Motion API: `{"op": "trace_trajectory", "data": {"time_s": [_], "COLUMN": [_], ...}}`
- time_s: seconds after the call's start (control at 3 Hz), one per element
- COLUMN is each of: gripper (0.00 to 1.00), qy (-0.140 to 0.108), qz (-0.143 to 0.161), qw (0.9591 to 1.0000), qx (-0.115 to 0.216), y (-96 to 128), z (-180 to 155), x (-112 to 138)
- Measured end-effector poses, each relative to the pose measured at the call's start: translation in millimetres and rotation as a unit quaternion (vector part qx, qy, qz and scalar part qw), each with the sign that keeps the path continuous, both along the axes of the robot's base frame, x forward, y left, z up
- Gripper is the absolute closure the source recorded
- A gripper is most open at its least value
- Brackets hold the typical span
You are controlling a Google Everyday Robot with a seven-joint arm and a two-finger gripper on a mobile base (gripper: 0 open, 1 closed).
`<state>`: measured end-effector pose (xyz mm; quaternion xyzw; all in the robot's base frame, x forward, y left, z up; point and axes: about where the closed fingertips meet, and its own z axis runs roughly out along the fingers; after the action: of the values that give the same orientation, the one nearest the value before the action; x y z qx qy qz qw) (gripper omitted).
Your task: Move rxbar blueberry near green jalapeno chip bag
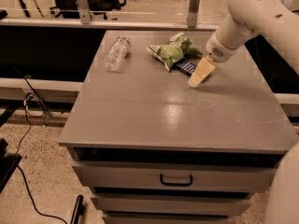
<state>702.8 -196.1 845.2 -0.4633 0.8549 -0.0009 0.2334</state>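
rxbar blueberry [186,66]: likely light, flat, slick — best pinched across its width.
green jalapeno chip bag [172,52]: touching it, far-left.
gripper [201,73]: just right of the bar — whether open or closed cannot be told.

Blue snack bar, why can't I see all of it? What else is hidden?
rxbar blueberry: camera view, only a dark patch shows between the green jalapeno chip bag and the tool; lettering too small.
Tool, just right of the bar: its underside faces away.
Robot arm: cut off by the top and right edges.
Bottle: label blurred.
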Motion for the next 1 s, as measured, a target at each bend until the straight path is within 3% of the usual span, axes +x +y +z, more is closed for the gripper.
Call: {"op": "trace_trajectory", "data": {"time_s": [0.33,0.67,1.0], "gripper": [0.00,0.00,0.00], "qy": [0.005,0.031,0.062], "qz": [-0.002,0.014,0.066], "qw": [1.0000,0.9989,0.9947], "qx": [0.008,0.031,0.048], "y": [-23.1,-53.3,-69.4], "z": [7.7,5.3,4.9], "x": [-9.5,-23.4,-51.0]}}
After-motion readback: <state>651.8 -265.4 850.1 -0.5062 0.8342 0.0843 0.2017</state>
